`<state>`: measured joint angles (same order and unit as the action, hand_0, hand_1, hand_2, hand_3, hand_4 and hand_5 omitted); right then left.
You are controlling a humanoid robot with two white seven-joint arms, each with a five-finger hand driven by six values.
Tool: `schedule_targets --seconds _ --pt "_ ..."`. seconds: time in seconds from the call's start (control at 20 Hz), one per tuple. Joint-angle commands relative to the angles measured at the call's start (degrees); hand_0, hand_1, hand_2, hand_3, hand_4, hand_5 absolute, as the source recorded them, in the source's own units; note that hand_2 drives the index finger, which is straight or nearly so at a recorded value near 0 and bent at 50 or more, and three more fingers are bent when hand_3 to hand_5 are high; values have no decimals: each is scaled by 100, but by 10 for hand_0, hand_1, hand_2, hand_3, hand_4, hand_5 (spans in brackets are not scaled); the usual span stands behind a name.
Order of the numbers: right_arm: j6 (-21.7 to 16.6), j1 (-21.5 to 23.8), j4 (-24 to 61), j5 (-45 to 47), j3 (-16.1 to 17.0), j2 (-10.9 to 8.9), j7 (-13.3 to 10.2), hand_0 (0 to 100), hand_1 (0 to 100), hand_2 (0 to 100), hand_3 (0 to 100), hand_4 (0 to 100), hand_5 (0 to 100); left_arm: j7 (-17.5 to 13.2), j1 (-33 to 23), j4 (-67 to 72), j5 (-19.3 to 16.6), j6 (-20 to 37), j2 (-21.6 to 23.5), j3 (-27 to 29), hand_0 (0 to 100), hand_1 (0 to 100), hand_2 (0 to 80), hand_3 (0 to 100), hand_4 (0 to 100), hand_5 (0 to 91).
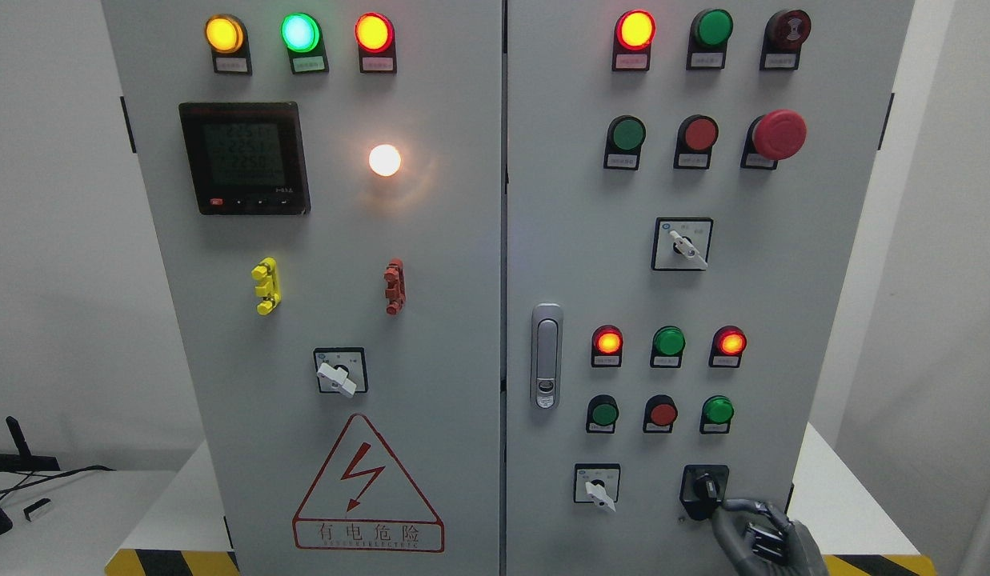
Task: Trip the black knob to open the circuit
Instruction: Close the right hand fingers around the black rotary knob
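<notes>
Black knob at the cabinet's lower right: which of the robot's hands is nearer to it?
Right. The right hand comes up from the bottom right, its fingers reaching the black knob. The left hand is not in view.

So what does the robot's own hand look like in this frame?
Only the right hand shows, at the lower right by the black knob. It is dark grey with slim, jointed fingers and a darker patch on its back. No cables or markings are visible.
</notes>
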<state>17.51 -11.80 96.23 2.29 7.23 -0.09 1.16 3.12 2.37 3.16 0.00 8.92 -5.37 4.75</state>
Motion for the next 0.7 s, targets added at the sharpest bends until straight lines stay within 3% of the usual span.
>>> schedule_targets --seconds 0.0,0.65 --pt "33 37 141 -1 -11 -43 7 425 762 451 1000 1000 975 5 0 0 -176 5 1 0 120 389 0 0 0 0" --pt "68 73 185 -10 -169 -17 -63 427 762 450 1000 1000 975 5 0 0 -176 5 0 0 120 389 0 0 0 0"
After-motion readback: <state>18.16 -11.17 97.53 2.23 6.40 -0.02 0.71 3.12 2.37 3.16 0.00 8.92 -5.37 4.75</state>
